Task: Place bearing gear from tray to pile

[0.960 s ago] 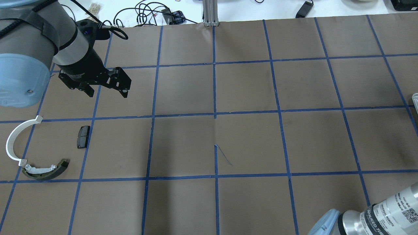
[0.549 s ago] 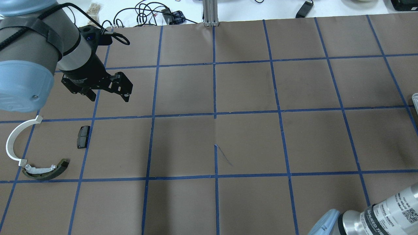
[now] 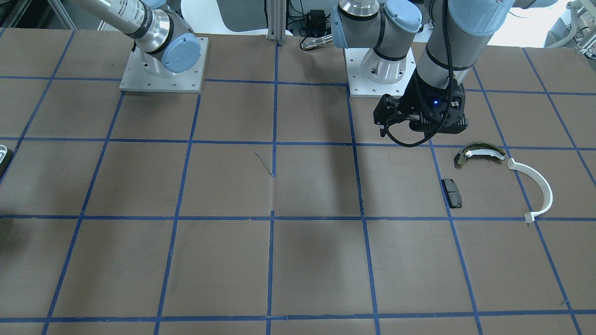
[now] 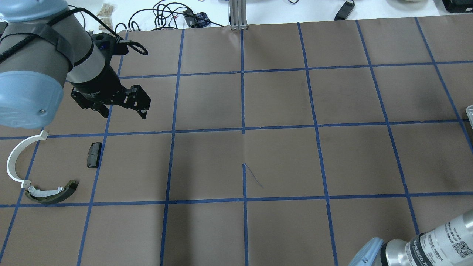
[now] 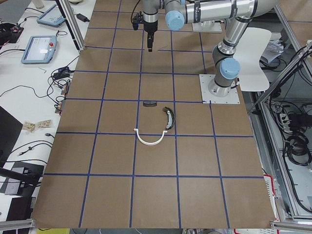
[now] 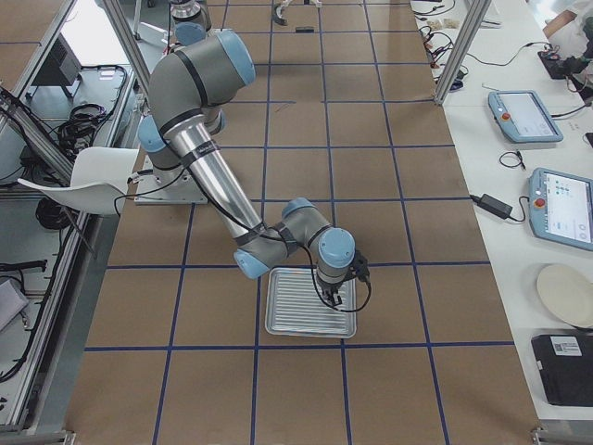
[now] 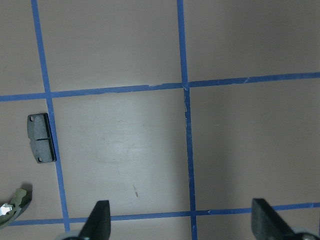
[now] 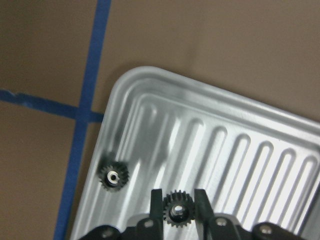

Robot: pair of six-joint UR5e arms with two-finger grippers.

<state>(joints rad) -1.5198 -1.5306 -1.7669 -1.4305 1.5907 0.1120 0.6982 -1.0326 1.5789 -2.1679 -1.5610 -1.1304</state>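
Note:
The tray (image 8: pixel 120 90) is a ribbed silvery metal sheet; it also shows in the exterior right view (image 6: pixel 287 320). Two small black bearing gears lie at its corner. My right gripper (image 8: pixel 177 200) is shut on one bearing gear (image 8: pixel 176 214); the other gear (image 8: pixel 113 176) lies loose to its left. The pile lies on the table's left: a white half-ring (image 4: pixel 14 159), an olive-and-white shoe (image 4: pixel 51 192) and a black pad (image 4: pixel 94 155). My left gripper (image 4: pixel 123 105) hovers open and empty beyond the pad, which shows in the left wrist view (image 7: pixel 41 137).
Brown paper with a blue tape grid covers the table (image 4: pixel 281 162). Cables and an aluminium post (image 4: pixel 238 14) stand at the far edge. Only a sliver of the tray (image 4: pixel 470 111) shows at the overhead view's right edge.
My left arm has shifted slightly toward the pile, its gripper still open. The right arm's elbow has shifted a little at the lower right.

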